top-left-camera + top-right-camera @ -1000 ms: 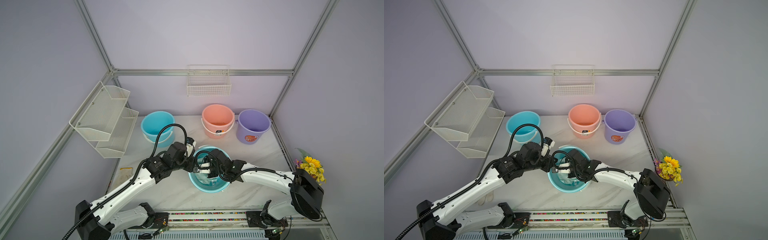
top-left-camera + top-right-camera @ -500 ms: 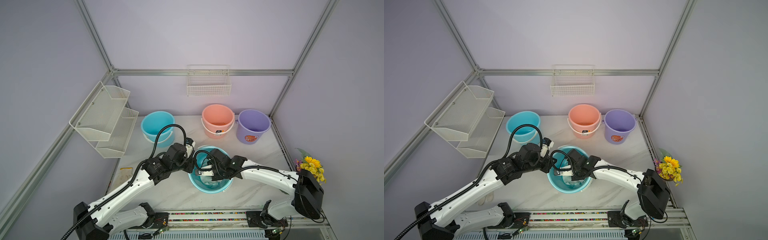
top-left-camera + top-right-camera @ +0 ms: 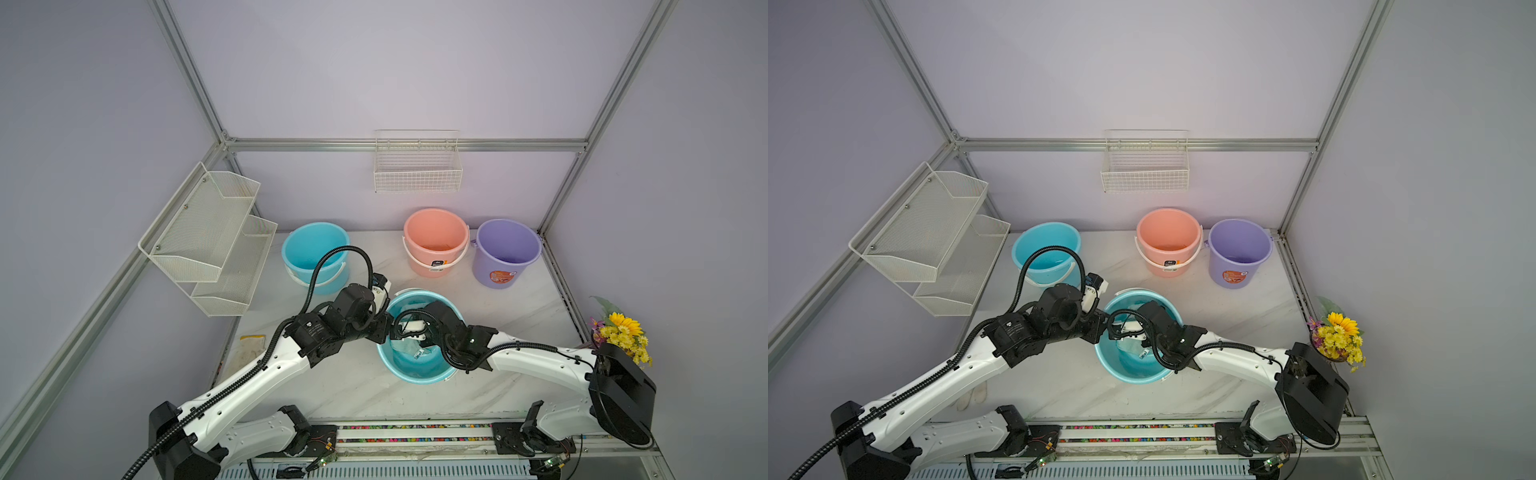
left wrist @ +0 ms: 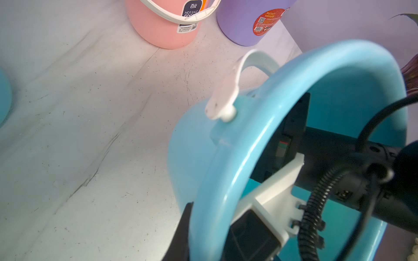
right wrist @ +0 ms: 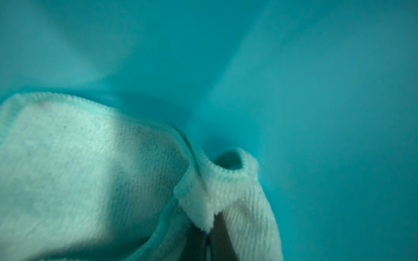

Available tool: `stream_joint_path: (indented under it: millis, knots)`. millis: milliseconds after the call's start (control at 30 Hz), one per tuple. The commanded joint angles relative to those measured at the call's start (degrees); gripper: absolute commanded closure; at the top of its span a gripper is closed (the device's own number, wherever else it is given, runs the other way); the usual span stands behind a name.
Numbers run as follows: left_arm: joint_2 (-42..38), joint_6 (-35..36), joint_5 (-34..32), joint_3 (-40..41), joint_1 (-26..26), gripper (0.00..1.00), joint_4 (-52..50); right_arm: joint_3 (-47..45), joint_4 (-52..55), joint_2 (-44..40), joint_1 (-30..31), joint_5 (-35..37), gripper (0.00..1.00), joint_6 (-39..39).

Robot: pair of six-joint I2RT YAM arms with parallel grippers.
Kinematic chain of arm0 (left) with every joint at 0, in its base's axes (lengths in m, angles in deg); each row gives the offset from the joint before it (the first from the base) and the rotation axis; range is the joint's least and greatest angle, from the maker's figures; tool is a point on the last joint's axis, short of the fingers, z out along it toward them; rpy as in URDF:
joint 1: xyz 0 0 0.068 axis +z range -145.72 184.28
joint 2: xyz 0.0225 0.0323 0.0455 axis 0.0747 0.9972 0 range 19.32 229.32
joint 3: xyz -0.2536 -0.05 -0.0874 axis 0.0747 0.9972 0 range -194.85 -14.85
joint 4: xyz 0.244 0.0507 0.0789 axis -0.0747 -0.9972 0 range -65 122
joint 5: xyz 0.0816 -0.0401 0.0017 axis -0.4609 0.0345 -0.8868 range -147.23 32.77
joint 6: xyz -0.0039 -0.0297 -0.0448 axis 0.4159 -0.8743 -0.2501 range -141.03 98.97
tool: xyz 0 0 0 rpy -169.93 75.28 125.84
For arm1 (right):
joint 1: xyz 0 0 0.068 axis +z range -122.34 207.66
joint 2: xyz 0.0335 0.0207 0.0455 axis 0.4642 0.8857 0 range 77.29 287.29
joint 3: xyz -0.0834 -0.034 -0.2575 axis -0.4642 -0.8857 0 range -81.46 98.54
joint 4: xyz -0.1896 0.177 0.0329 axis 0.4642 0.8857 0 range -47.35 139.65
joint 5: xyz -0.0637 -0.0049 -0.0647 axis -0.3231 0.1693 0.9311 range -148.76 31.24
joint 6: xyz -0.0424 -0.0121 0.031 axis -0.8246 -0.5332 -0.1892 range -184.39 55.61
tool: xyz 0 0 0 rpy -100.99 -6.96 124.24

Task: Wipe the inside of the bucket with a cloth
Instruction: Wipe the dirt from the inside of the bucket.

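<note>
A teal bucket (image 3: 419,372) stands at the front middle of the table in both top views. My left gripper (image 4: 203,244) is shut on the bucket's rim (image 4: 228,171), one finger outside the wall and one inside. My right gripper (image 5: 207,237) reaches down inside the bucket and is shut on the cloth (image 5: 90,169), a pale mint-green towel bunched against the teal inner wall (image 5: 294,90). In a top view the cloth (image 3: 1129,345) shows under the right wrist. The right fingertips are hidden in both top views.
A blue bucket (image 3: 316,249), a pink bucket (image 3: 436,241) and a purple bucket (image 3: 507,249) stand along the back. A wire shelf (image 3: 208,237) juts from the left wall, a wire basket (image 3: 417,166) hangs at the back. Flowers (image 3: 623,336) sit right, a white glove (image 3: 249,353) front left.
My right gripper has shifted a little inside the bucket, taking the cloth with it. The left gripper has stayed on the rim.
</note>
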Motion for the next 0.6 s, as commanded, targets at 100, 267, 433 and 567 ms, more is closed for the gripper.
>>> stream_joint_path:
  millis: [100,267,433,567]
  knots:
    - [-2.23,-1.02,1.13,-2.59,0.00,1.00,3.04,2.16,3.93,-1.60,-0.30,-21.47,1.00,5.40]
    - [-2.86,-0.93,-0.39,-2.39,0.06,1.00,2.98,5.41,20.80,-1.64,-0.25,-27.10,1.00,7.25]
    - [-3.06,-0.84,-0.84,-2.32,-0.01,1.00,2.70,8.28,35.81,-2.72,-0.30,-21.97,1.00,8.71]
    - [-2.53,-0.84,-0.56,-2.33,-0.01,1.00,2.45,10.15,42.20,-2.79,-0.26,-15.17,1.00,8.10]
